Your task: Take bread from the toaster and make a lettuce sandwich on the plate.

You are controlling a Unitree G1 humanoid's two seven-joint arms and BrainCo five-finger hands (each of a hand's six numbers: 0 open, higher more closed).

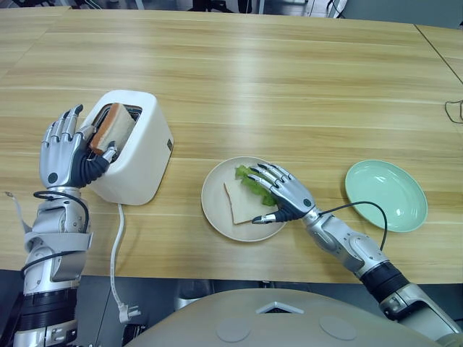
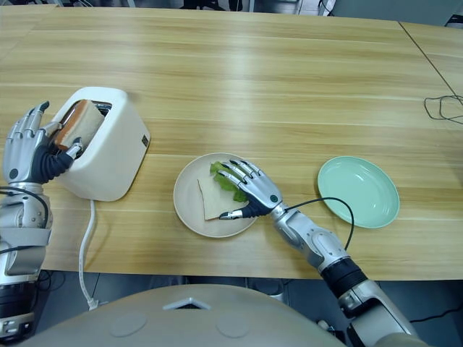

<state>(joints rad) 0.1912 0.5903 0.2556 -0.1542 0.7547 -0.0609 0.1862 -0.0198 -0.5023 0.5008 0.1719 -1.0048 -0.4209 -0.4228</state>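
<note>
Began closing on a toasted bread slice [image 1: 116, 126] with the left hand [image 1: 64, 155], thumb on the near face and fingers behind. Saw that slice standing partly out of the slot of the white toaster [image 1: 141, 166]. Rested the right hand [image 1: 287, 191] over the beige plate [image 1: 211, 194], fingers spread and nearly flat, tips on the lettuce leaf [image 1: 249, 179], grasping nothing. Saw the lettuce lying on a second bread slice [image 1: 239, 204] on that plate. Noted a green plate [image 1: 387, 195] to the right, apart from the beige one, and the toaster's cord [image 1: 113, 249] trailing off the near edge of the wooden table [image 1: 289, 87].
</note>
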